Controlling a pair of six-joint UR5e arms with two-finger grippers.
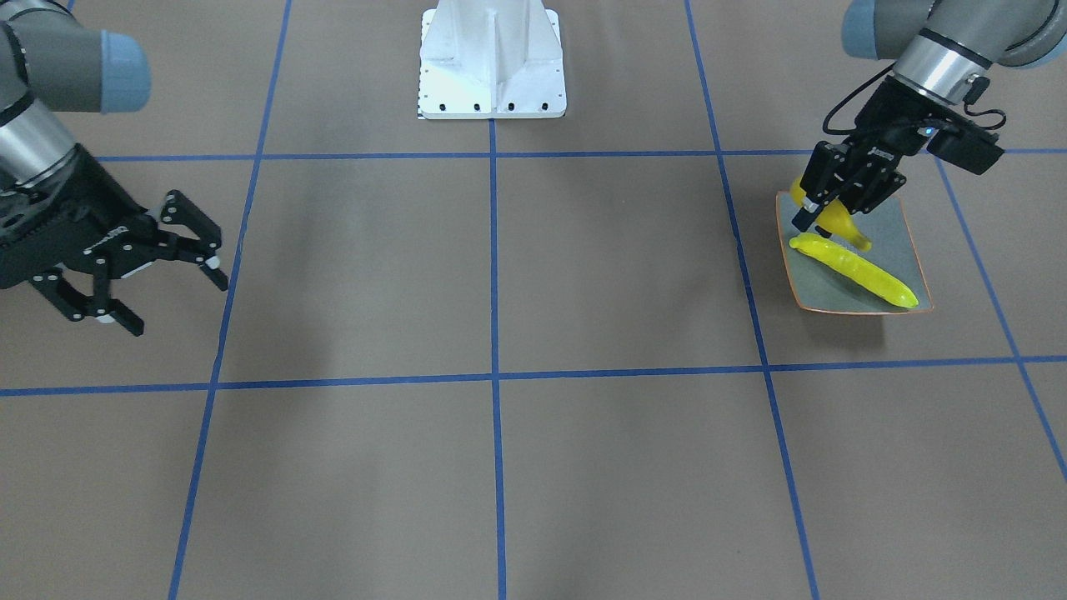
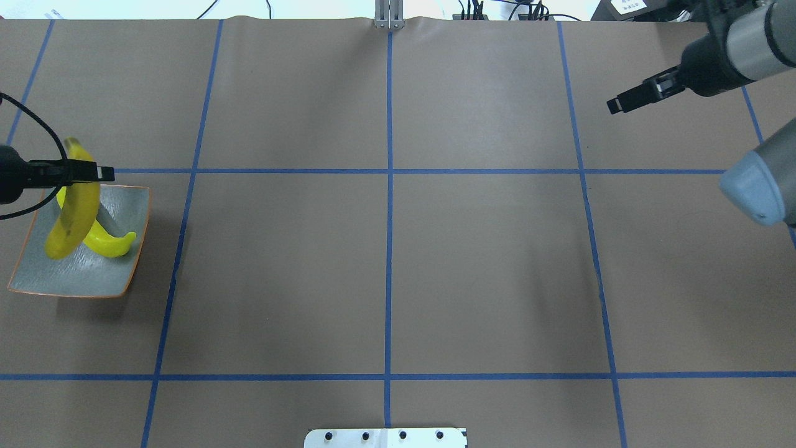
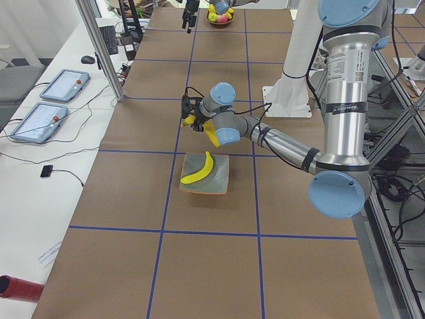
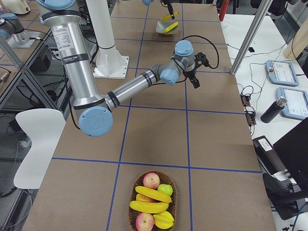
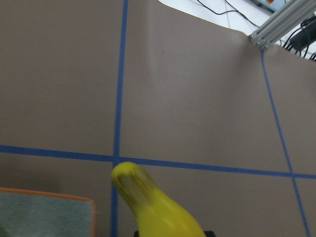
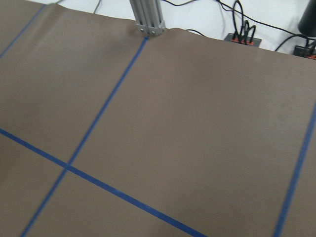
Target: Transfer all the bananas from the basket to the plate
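Note:
The grey-green plate [image 1: 899, 227] with an orange rim lies on the table on my left side; it also shows in the overhead view [image 2: 93, 277]. One long greenish-tipped banana [image 1: 859, 272] lies on it. My left gripper [image 1: 821, 215] is shut on a second banana [image 1: 840, 225] and holds it tilted well above the plate. The left wrist view shows this banana's tip [image 5: 148, 202]. My right gripper [image 1: 179, 306] is open and empty above the table. The basket [image 4: 151, 226] holds more bananas [image 4: 150, 207].
The basket at the table's right end also holds red apples [image 4: 151, 180] and a green one [image 4: 165, 189]. The white robot base [image 1: 492, 58] stands at the table's middle back. Blue tape lines cross the brown table [image 2: 388, 261].

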